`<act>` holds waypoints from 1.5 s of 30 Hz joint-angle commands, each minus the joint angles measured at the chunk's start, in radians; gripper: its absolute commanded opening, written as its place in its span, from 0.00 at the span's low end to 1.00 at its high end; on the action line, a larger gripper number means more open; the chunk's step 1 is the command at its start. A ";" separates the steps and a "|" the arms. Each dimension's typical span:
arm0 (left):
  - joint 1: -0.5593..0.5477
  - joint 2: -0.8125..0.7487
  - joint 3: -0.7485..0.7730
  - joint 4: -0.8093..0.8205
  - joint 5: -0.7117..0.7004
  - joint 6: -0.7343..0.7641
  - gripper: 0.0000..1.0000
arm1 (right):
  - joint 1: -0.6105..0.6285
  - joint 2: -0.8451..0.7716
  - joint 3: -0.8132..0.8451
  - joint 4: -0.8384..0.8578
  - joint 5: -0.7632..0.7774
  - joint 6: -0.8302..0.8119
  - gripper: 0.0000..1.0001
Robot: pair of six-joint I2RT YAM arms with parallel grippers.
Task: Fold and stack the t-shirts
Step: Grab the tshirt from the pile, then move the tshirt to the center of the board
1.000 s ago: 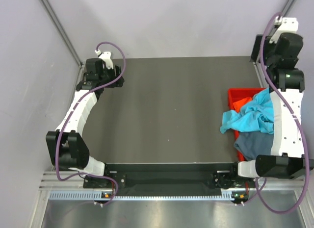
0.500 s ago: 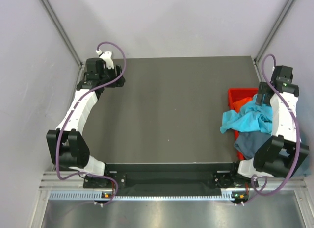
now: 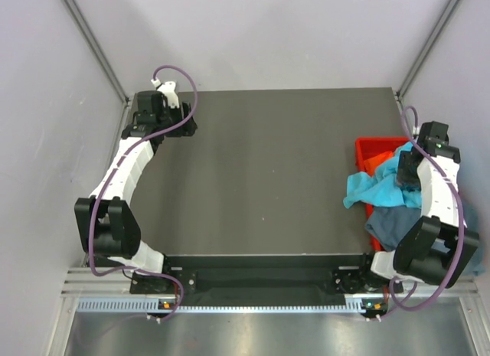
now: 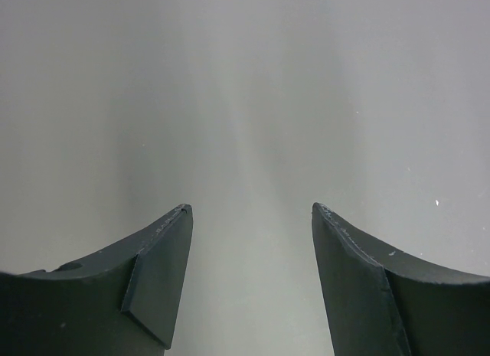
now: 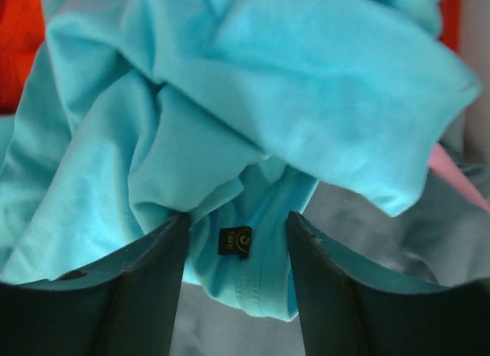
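Reaching into the pile on the right side of the bench (image 3: 260, 164): the right gripper (image 5: 237, 218) sits down on the turquoise t-shirt (image 5: 230, 103), jaws apart and straddling a bunched fold right by the neck label (image 5: 235, 241). Cloth lies between the fingers, but I see no pinch on it, so I count the right gripper as open with nothing held.

The turquoise t-shirt is crumpled on top of the heap, draped partly over the red bin (image 3: 375, 144) and partly over the slate blue-grey t-shirt (image 3: 390, 222). An orange t-shirt (image 3: 373, 163) shows in the bin at the far side, and a pinkish edge (image 5: 448, 168) peeks out on the right.

The left gripper (image 4: 251, 210) hangs at the far left of the bench, jaws wide, empty, only bare surface under it.

Step in hand, as I judge it: picking the first shirt out of the pile. Nothing is folded or stacked yet.

The next move calls for closing on that fold near the collar, lifting it free of the other shirts, and carrying it left to the open middle of the bench. The left arm probably has to come in to help spread it flat.

Risk: the grip may snag the grey shirt underneath.
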 commanded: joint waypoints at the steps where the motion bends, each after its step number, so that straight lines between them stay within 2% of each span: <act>1: 0.001 -0.033 0.029 0.014 -0.001 0.005 0.68 | -0.018 -0.002 0.004 -0.020 -0.075 0.008 0.53; 4: 0.001 -0.037 0.026 0.019 -0.002 0.003 0.69 | -0.019 0.014 0.016 -0.026 -0.103 0.008 0.22; 5: 0.001 -0.040 0.024 0.019 -0.002 0.005 0.69 | -0.019 0.018 0.025 -0.026 -0.106 0.008 0.02; 6: 0.001 -0.043 0.021 0.019 -0.004 0.005 0.69 | -0.019 0.020 0.036 -0.029 -0.111 0.006 0.00; 9: 0.003 -0.045 0.009 0.028 -0.005 0.005 0.69 | -0.018 0.026 0.122 -0.026 -0.128 0.001 0.00; 14: 0.001 -0.057 -0.029 0.057 -0.025 0.010 0.68 | 0.014 0.102 0.430 0.035 -0.238 0.015 0.00; 17: 0.001 -0.074 -0.057 0.081 -0.071 0.019 0.69 | 0.109 0.188 0.600 0.107 -0.304 0.041 0.00; 18: 0.003 -0.082 -0.058 0.081 -0.089 0.022 0.69 | 0.179 0.217 0.687 0.121 -0.315 0.038 0.00; 22: 0.004 -0.138 -0.086 0.095 -0.135 0.036 0.69 | 0.362 0.386 0.924 0.103 -0.313 0.044 0.00; 24: 0.018 -0.151 -0.101 0.106 -0.162 0.031 0.70 | 0.517 0.434 0.947 0.156 -0.289 -0.003 0.00; 25: 0.033 -0.161 -0.106 0.106 -0.169 0.030 0.70 | 0.562 0.458 0.978 0.146 -0.284 -0.072 0.00; 27: 0.050 -0.168 -0.115 0.111 -0.177 0.025 0.70 | 0.675 0.527 1.041 0.134 -0.296 -0.106 0.00; 33: 0.099 -0.201 -0.137 0.117 -0.174 0.020 0.70 | 0.930 0.615 1.232 0.150 -0.358 -0.192 0.00; 36: 0.119 -0.206 -0.144 0.117 -0.171 0.013 0.70 | 0.994 0.600 1.300 0.170 -0.429 -0.219 0.00; 40: 0.134 -0.202 -0.157 0.121 -0.163 0.011 0.70 | 1.019 0.566 1.371 0.146 -0.530 -0.213 0.00; 45: 0.138 -0.177 -0.155 0.124 -0.142 0.002 0.70 | 1.012 0.534 1.334 0.143 -0.453 -0.255 0.00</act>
